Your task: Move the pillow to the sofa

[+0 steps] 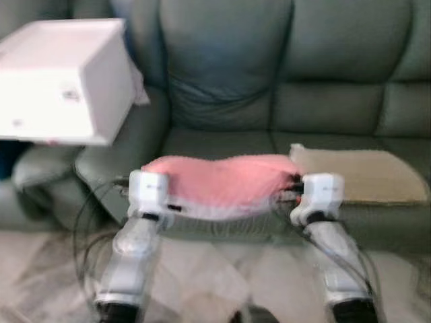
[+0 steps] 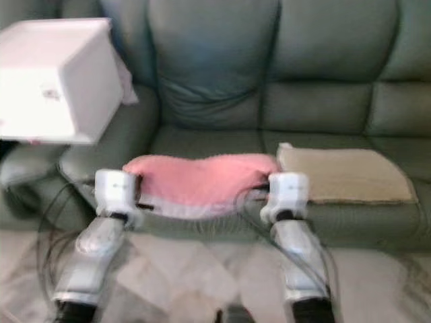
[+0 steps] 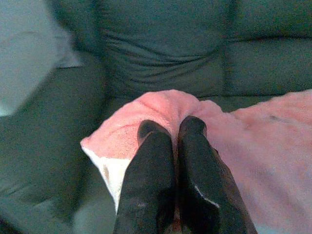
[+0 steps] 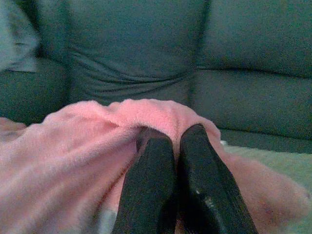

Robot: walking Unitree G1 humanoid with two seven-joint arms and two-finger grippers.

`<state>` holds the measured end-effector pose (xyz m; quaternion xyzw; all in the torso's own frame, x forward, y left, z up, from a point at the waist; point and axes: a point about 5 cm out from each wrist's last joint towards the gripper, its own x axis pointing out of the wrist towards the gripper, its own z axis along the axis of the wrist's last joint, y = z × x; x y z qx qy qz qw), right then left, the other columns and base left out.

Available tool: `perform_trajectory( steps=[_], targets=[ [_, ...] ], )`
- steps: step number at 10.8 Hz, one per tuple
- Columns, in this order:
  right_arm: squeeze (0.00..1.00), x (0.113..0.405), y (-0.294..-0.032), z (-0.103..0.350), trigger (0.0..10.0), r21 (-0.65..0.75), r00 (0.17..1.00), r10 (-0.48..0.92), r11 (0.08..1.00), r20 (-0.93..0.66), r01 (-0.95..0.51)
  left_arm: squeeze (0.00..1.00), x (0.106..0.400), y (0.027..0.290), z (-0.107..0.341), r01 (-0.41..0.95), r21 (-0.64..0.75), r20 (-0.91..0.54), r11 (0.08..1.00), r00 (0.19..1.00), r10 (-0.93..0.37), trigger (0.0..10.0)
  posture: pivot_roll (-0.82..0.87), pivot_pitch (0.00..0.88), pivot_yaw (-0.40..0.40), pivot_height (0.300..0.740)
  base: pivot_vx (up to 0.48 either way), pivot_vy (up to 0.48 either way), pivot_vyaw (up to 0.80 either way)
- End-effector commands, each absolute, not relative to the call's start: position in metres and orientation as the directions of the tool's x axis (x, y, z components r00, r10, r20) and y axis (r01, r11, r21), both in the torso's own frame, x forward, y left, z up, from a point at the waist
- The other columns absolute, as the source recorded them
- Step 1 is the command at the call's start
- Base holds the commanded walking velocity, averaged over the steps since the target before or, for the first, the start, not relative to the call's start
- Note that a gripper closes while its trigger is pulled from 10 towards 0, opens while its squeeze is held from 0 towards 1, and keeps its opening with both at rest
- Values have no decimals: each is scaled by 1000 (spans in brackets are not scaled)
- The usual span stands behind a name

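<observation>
At the far left a white box sits on the arm of the dark green sofa, well clear of the work. Next comes the left end effector, its two black fingers pressed close together and clenched on the left edge of the pink pillow; the wrist view shows pink fabric bunched up just past the fingertips. The pillow itself hangs between the two arms, sagging a little in the middle, at the front edge of the sofa seat and above it. Whether its underside already touches the cushion cannot be told, as the head views are blurred. On the right the right end effector is likewise clenched on the pillow's right edge, fingers nearly touching with the fabric pinched between them. Just beside the pillow on that side lies a beige mat, flat on the seat.

The carry looks almost over and the placing step is in hand. The next move would call for both arms to reach forward together and lower the pillow onto the open seat cushion, keeping it level and off the beige mat, then for both end effectors to let go.
</observation>
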<state>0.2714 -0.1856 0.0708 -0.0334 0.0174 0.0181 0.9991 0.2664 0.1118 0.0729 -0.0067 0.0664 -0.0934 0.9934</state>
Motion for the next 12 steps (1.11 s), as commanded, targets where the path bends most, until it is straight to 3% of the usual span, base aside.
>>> perform_trajectory(
  steps=[1, 9, 12],
  targets=[
    [0, 276, -176, 79, 10000, -50, 998, 59, 997, 3, -59, 0, 270, 122, 79, 168, -6, -105, 986, 980, -168, 10000, -9, 0, -15, 740, 424, 0, 0],
    [0, 275, -175, 77, 10000, -51, 998, 60, 997, -3, -60, 0, 268, 119, 77, 178, 8, -120, 984, 977, -176, 10000, -7, 0, -14, 740, 421, 30, 0],
    [0, 275, -175, 77, 10000, -51, 998, 61, 997, -6, -62, 0, 267, 115, 75, 179, 14, -125, 984, 976, -175, 10000, -5, 0, -18, 740, 0, 0, 0]
  ],
)
